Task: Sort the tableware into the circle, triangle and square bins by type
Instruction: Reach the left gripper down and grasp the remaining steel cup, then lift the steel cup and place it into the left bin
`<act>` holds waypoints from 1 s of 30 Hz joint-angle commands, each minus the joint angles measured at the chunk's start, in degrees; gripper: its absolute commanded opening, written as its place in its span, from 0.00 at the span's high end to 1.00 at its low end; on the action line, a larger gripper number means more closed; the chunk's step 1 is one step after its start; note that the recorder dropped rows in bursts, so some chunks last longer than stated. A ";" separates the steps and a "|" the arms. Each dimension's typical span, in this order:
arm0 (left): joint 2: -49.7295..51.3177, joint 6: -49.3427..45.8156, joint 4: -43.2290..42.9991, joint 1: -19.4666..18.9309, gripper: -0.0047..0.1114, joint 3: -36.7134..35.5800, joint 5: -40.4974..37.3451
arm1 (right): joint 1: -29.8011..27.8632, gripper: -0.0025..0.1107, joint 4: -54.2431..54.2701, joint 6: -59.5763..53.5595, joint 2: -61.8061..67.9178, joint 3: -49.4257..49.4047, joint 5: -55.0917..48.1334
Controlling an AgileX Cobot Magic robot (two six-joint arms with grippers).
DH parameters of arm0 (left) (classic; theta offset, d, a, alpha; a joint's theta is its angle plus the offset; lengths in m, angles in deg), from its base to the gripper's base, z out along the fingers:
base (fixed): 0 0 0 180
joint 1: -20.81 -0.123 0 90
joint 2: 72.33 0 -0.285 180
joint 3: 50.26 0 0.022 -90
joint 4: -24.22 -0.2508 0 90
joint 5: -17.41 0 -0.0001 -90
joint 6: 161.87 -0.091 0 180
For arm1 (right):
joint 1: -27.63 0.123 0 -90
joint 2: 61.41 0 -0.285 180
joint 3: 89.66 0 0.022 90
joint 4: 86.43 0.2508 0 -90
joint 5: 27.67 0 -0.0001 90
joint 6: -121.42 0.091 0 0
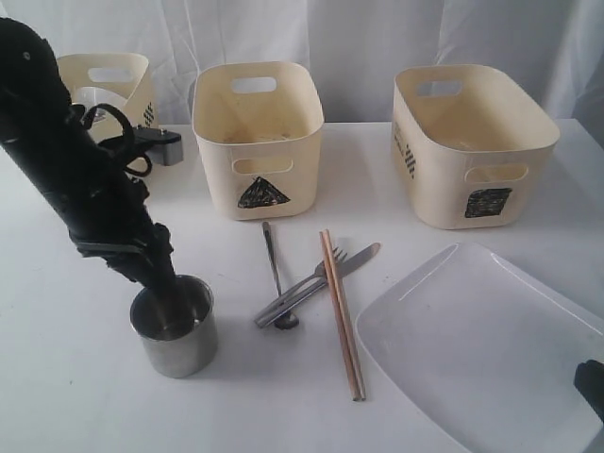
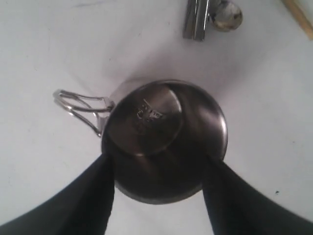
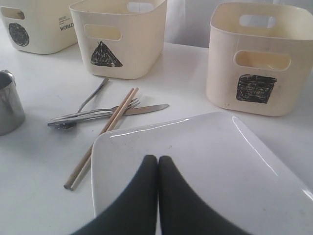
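Left gripper (image 2: pixel 159 161) straddling steel mug (image 1: pixel 175 330), jaws wide, grip unclear; right gripper (image 3: pixel 157 159) pinching shut, empty. Spoon (image 1: pixel 274 264), fork (image 1: pixel 336 257), knife (image 1: pixel 359 257), chopsticks (image 1: pixel 342 316), plate (image 1: pixel 481 340) all lying unsorted.

bins: three, the circle bin (image 3: pixel 41 22), the triangle bin (image 1: pixel 257 137), the square bin (image 1: pixel 472 142)
steel mug (image 1: pixel 175 326): one
spoon (image 1: pixel 274 269): one
fork (image 1: pixel 338 255): one
knife (image 1: pixel 363 255): one
chopsticks (image 1: pixel 342 316): two
white plate (image 1: pixel 472 349): one
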 commanded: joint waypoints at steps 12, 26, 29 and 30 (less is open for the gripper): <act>2.52 0.90 -3.12 0.38 0.46 -7.00 9.44 | 0.13 0.98 0.14 -0.04 -0.19 -0.21 0.55; 4.59 0.49 -8.06 0.38 0.96 -5.00 11.79 | 0.13 0.98 0.14 -0.04 -0.19 -0.21 0.55; -0.05 1.85 -13.56 -0.21 0.96 -0.32 10.14 | 0.13 0.98 0.14 -0.04 -0.19 -0.21 0.55; -1.76 3.08 -16.11 -0.82 0.96 1.72 10.72 | 0.13 0.98 0.14 -0.04 -0.19 -0.21 0.55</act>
